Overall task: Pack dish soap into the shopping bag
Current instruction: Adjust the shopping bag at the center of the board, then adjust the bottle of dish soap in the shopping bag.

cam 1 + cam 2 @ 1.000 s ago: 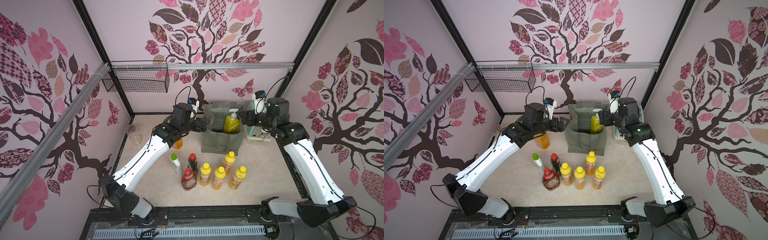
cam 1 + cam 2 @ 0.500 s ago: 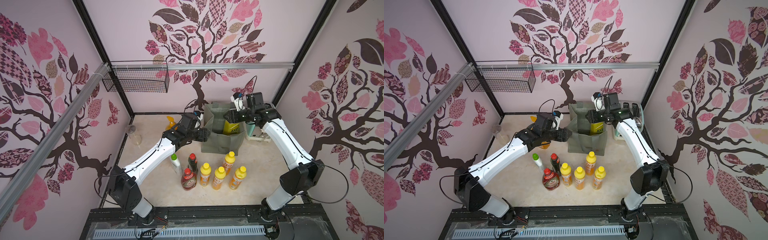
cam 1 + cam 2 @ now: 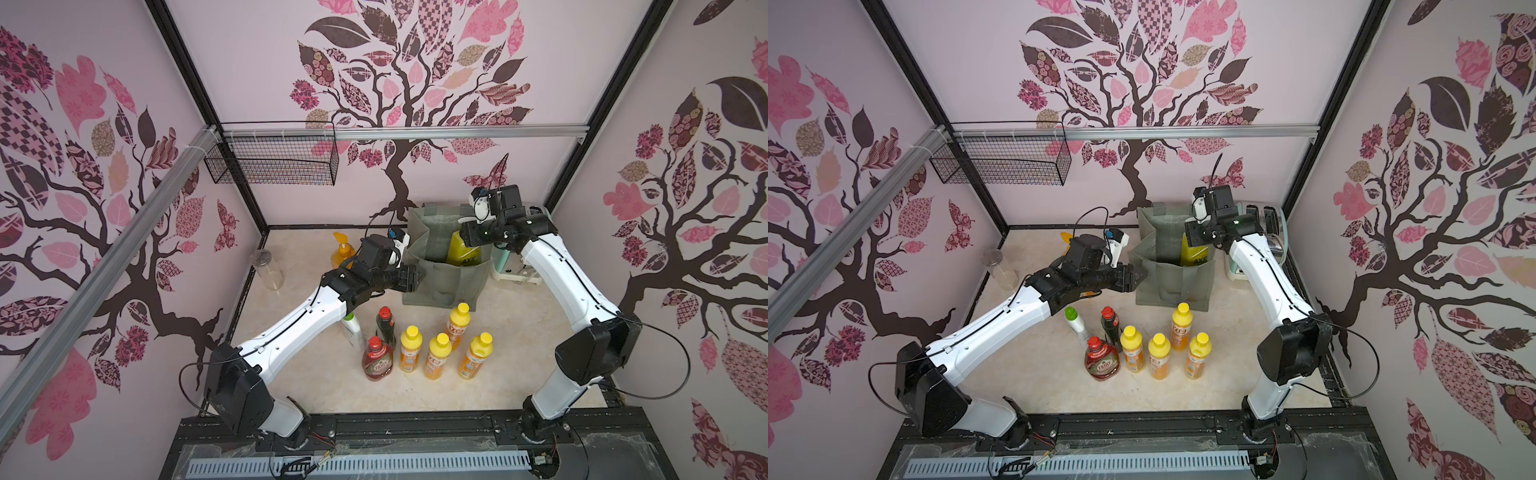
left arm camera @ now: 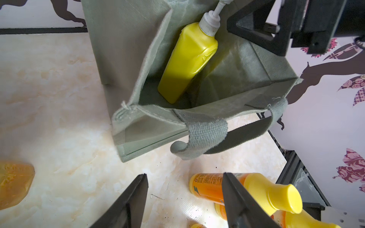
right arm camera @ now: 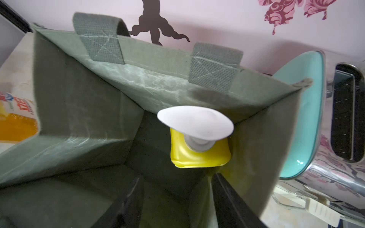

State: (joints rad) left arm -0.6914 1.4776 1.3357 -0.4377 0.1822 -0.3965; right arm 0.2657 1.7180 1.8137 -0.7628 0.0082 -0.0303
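Left tool (image 4: 185, 174) and right tool (image 5: 177, 176) stand half open, empty. Bag (image 3: 440, 282), worktop rear edge, holds the leaning AXE bottle (image 4: 187, 59). Small bottles (image 3: 436, 357) look light, stiff, slick: grip mid-body.

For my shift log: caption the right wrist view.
Yellow pump bottle stowed inside the grey-green tote, open right tool above, toaster alongside.

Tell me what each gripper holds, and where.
Nothing. Left gripper and right gripper are open; the yellow pump bottle leans free inside the shopping bag.
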